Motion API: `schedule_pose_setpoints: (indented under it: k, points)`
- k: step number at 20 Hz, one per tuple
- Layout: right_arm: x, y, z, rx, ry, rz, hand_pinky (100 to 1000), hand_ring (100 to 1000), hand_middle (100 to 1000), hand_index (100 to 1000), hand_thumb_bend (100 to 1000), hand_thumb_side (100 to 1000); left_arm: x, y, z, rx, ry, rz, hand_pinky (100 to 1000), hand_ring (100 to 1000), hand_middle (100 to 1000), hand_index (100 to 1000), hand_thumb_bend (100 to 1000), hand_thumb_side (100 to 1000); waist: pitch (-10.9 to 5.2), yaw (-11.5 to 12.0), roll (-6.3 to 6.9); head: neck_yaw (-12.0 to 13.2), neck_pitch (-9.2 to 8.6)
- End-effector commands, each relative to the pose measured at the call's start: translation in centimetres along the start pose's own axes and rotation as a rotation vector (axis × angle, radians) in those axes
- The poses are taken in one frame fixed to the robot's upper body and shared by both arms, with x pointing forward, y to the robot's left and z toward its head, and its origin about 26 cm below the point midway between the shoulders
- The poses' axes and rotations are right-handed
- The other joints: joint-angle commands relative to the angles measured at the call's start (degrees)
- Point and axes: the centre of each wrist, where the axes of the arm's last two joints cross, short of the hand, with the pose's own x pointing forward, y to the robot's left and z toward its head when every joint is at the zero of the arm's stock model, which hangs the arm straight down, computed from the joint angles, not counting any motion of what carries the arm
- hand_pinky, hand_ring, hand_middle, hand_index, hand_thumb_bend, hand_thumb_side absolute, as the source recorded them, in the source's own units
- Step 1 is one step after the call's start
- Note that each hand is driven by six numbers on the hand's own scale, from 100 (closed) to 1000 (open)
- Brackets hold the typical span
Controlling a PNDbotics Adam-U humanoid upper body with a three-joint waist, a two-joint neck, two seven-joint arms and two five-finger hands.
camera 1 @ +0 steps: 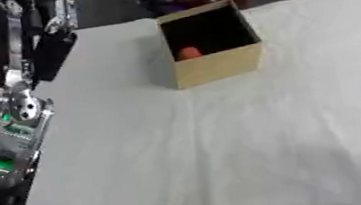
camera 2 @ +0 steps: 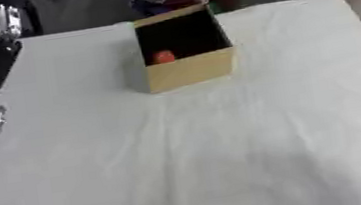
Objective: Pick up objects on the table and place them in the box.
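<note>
1. White cloth (camera 1: pixel 225 143) lies nearest, covering the table; I see no loose objects on it.
2. Left arm (camera 1: pixel 11 128) runs up the view's left edge, silver joints and green lights showing. Its left hand (camera 1: pixel 49 27) sits near the far-left corner, well apart from the box. Whether the fingers are spread or curled I cannot tell; nothing visible in them.
3. Right hand shows in neither view.
4. Cardboard box (camera 1: pixel 218 64) stands upright at far centre, open top toward the camera, probably so either arm can reach in.
5. Orange object (camera 1: pixel 188 53) rests inside, low against the front wall.
6. Judgement: task looks finished or nearly so.
</note>
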Motion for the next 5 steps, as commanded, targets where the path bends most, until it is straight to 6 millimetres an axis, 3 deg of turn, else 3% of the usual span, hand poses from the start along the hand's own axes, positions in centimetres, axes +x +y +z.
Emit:
schedule_pose_setpoints:
  k: [1, 5]
  points:
    - [0.59, -0.64, -0.34, -0.002, -0.02, 0.028, 720, 1000, 743, 964, 100, 470, 0.39, 0.34, -0.04, 0.027, -0.017, 0.014, 808, 637, 624, 862, 100, 722, -0.68, 0.1, -0.18, -0.1, -0.27]
    - [0.59, -0.68, -0.33, -0.005, -0.019, 0.029, 720, 1000, 742, 964, 100, 470, 0.13, 0.08, 0.48, 0.035, 0.002, 0.03, 809, 636, 623, 864, 100, 739, -0.79, 0.3, -0.1, -0.1, -0.26]
